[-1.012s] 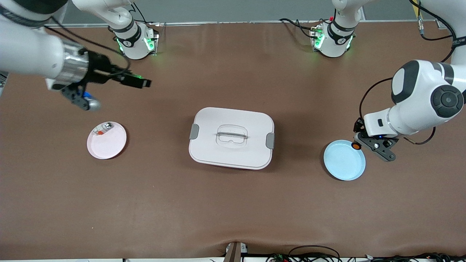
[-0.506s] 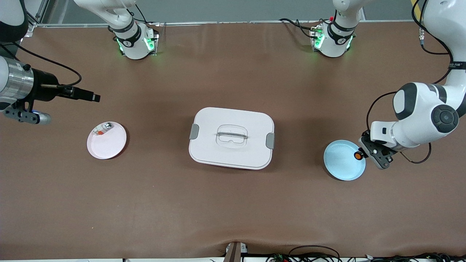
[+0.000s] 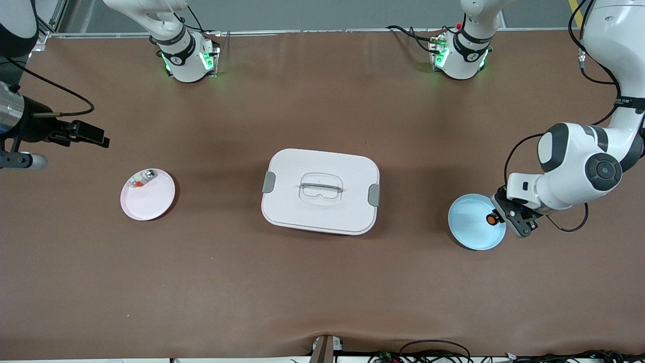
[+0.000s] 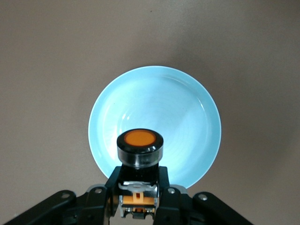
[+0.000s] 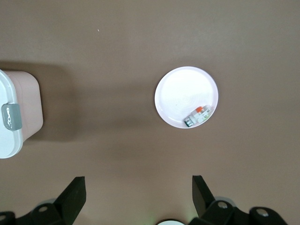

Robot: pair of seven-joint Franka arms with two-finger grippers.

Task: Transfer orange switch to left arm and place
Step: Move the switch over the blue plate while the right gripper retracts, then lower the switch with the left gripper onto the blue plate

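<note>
The orange switch (image 3: 492,219), a small black cylinder with an orange cap, is held between the fingers of my left gripper (image 3: 499,218). It hangs over the edge of a light blue plate (image 3: 471,225) at the left arm's end of the table. In the left wrist view the switch (image 4: 139,141) sits in the shut left gripper (image 4: 139,180) above the plate (image 4: 154,96). The white box (image 3: 320,191) stands in the middle of the table. My right gripper (image 3: 80,139) is open and empty, up over the right arm's end of the table; the right wrist view (image 5: 138,192) shows it high above bare table.
A pink plate (image 3: 151,200) lies toward the right arm's end, with a small silver and orange-red part (image 3: 142,179) on it. The right wrist view shows the plate (image 5: 183,91), the part (image 5: 197,116) and a corner of the box (image 5: 9,117).
My left gripper has carried the switch from beside the blue plate's rim to over the plate's edge. My right arm has drawn back toward its end of the table.
</note>
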